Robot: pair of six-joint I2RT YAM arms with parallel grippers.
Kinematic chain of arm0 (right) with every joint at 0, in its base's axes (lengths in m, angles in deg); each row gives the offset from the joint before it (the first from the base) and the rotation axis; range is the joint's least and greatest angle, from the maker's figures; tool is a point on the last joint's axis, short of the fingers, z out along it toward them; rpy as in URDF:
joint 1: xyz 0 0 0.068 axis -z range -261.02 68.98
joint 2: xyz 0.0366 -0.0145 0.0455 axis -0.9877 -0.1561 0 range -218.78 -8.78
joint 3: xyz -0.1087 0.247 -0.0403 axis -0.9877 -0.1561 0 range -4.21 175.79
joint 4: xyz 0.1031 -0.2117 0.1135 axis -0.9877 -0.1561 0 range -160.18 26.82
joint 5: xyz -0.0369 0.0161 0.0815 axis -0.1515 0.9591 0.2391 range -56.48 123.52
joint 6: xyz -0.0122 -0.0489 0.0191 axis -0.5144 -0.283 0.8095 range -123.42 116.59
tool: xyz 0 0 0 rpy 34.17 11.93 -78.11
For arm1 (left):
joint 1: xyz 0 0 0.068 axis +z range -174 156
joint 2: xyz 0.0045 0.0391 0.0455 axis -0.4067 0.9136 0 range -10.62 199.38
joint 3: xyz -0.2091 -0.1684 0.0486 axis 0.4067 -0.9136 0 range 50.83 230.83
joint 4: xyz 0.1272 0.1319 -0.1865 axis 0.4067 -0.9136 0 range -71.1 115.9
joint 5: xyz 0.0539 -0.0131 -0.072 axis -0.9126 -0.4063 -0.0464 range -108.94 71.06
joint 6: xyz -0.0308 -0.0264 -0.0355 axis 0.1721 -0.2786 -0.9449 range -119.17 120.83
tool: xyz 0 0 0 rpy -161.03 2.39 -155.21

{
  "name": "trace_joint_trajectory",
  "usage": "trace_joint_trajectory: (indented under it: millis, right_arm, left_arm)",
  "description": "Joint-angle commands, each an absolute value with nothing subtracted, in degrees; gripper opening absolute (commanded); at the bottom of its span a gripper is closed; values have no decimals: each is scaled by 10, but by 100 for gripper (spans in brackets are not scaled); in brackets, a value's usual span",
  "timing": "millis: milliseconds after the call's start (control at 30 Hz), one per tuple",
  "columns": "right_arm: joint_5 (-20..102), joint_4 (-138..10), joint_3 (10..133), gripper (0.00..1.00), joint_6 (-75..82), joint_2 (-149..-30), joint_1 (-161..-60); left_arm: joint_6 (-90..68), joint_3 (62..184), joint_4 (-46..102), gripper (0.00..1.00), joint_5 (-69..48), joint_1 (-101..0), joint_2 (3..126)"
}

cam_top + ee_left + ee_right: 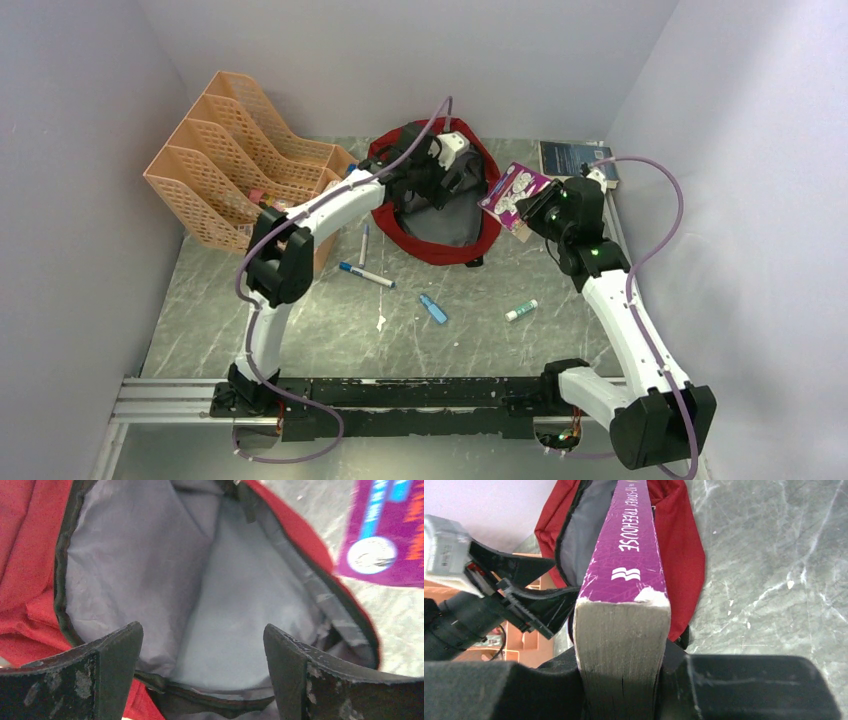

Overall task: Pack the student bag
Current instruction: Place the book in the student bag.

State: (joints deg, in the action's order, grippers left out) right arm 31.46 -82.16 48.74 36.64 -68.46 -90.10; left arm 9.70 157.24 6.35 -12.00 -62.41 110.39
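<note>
Near to far: loose pens lie on the grey table, near the arms and well apart from the bag. At mid-right the right gripper is clamped on a purple book, taken by one end with the spine uppermost and the other end aimed at the bag's mouth; the book hangs just beside the right rim and is not yet inside. Beyond the pens, far of centre, the bag lies on the table with its mouth gaping upward, grey lining ringed by the dark-red shell. Over the far part of that mouth the left gripper hovers, jaws spread wide with nothing between them, its wrist view looking into the bare lining. At far left stands an orange rack. The bag is judged light, limp and not fragile: its walls will fold and the mouth will probably sag shut unless held. The likeliest good hold is the firmer zipper-bound rim on the left side, pinched through shell and lining together and lifted to leave room for the book
</note>
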Motion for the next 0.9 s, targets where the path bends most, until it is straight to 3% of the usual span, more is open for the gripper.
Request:
trace_joint_trajectory:
  millis: [0,233,600,867]
  right_arm:
    - [287,-792,481,0,376,-657,-902]
    - [314,-795,487,0,368,-659,-902]
    - [325,-808,488,0,363,-657,-901]
    - [345,-801,489,0,362,-663,-902]
  left_arm:
    - [161,1595,51,94,-209,-636,1130]
    - [210,1661,47,95,-337,-669,1220]
    - [250,1698,74,96,-395,-676,1291]
    - [263,1703,106,85,-465,-676,1310]
